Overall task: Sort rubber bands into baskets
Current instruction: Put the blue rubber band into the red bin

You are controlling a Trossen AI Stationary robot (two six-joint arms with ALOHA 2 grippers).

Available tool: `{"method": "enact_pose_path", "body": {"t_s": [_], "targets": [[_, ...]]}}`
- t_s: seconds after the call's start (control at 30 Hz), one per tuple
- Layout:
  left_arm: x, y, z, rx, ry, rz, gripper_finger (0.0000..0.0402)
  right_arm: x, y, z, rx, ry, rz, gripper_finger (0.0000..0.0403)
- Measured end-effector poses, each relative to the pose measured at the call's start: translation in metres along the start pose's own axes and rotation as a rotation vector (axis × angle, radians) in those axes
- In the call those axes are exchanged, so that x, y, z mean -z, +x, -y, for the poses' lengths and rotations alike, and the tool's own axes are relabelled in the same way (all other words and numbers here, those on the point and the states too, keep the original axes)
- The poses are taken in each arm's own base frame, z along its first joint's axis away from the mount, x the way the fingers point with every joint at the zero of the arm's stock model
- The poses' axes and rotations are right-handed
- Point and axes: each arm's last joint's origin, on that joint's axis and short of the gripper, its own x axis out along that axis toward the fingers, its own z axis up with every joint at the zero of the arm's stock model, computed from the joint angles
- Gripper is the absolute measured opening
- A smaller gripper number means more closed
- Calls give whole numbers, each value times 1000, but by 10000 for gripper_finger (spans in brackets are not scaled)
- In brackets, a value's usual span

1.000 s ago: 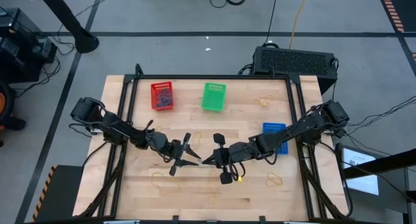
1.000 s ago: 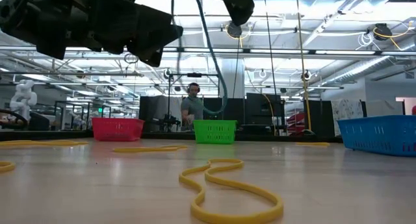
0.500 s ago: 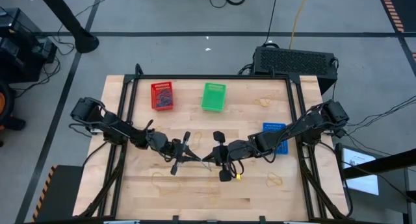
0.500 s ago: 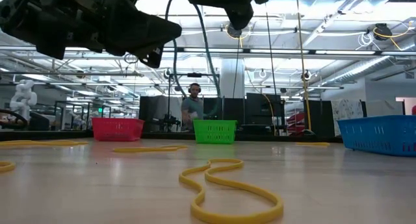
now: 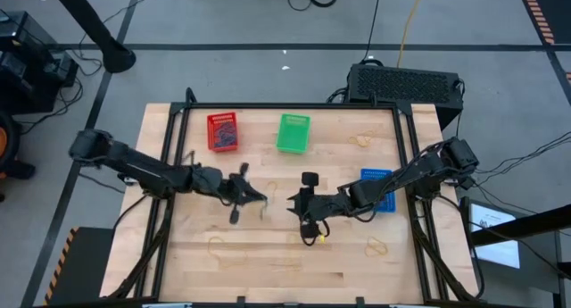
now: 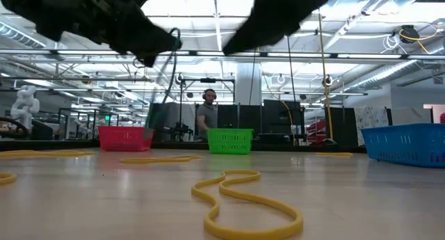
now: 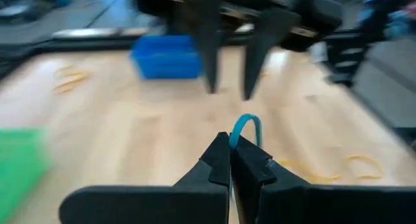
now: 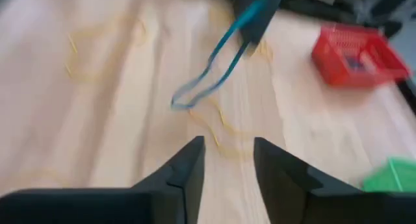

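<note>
My left gripper [image 5: 253,198] is shut on a blue rubber band [image 8: 211,74], which hangs from it over the middle of the table. My right gripper [image 8: 227,152] stands open just to its right [image 5: 295,201], its fingers clear of the band. The red basket [image 5: 222,131] and the green basket [image 5: 293,132] stand at the far side. The blue basket [image 5: 377,178] stands at the right, partly under my right arm. Yellow rubber bands lie loose on the wood [image 6: 243,202]. My left gripper pinches the blue band between its two fingertips, at one end of the loop [image 7: 239,130]. The rest of the loop hangs slack below the fingers [image 8: 195,94]. Whether its lower end touches the table I cannot tell.
Yellow bands lie at the far right [image 5: 361,140], the near right [image 5: 376,247] and the near left [image 5: 223,248]. A black box [image 5: 406,80] stands beyond the far edge. A person [image 6: 206,115] shows in the room behind the table.
My left gripper has shut on the blue band and drawn back toward the table's left and far edge. My right gripper has let go of the band and opened. The band, earlier strung between both grippers, now hangs from my left gripper alone.
</note>
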Motion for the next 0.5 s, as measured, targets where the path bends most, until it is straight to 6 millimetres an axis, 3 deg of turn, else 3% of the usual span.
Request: {"method": "enact_pose_path", "body": {"t_s": [0.3, 0.5], "targets": [[-43, -68, -32, -362, -43, 25, 2, 10, 5, 9, 23, 32, -97, 152], [-60, -100, -51, -590, -48, 93, 1, 10, 5, 8, 20, 31, -98, 153]]}}
